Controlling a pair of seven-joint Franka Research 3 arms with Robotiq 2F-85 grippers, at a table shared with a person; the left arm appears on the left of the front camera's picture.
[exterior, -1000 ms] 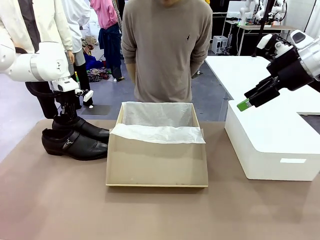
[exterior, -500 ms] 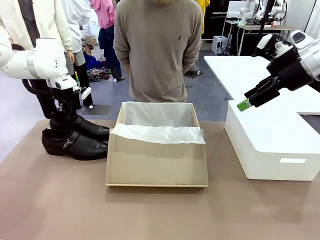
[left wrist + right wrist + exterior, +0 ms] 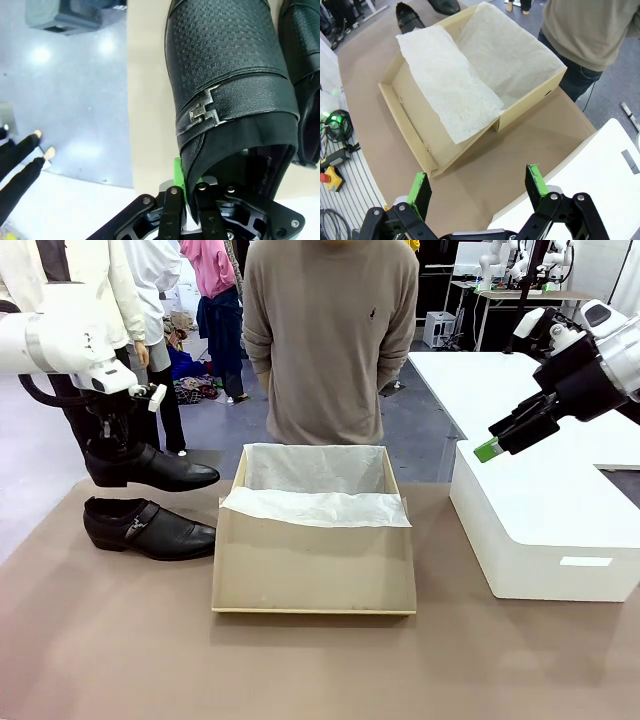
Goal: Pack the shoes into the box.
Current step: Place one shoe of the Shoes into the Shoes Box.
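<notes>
- The left claw (image 3: 189, 186) is clamping the heel collar of one shoe (image 3: 152, 470), one finger inside, so it is hanging level above the worktop's (image 3: 300, 670) far left corner;
- The other shoe (image 3: 146, 528) is lying beneath it, just left of the box (image 3: 313, 565), which is sitting mid-worktop with its tissue (image 3: 315, 505) draped open, ready to be filled;
- The right claw (image 3: 477, 187) is hovering with its fingers spread wide near the right edge, out of the way.

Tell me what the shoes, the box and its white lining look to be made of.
Held shoe: looks like black leather or an imitation, with a grid-embossed upper and a smoother strap; its buckle glints like metal.
Other shoe: same look, with a sheen.
Box: matte brown cardboard, with folded flaps.
Lining: thin white tissue paper, by its crinkles.
</notes>
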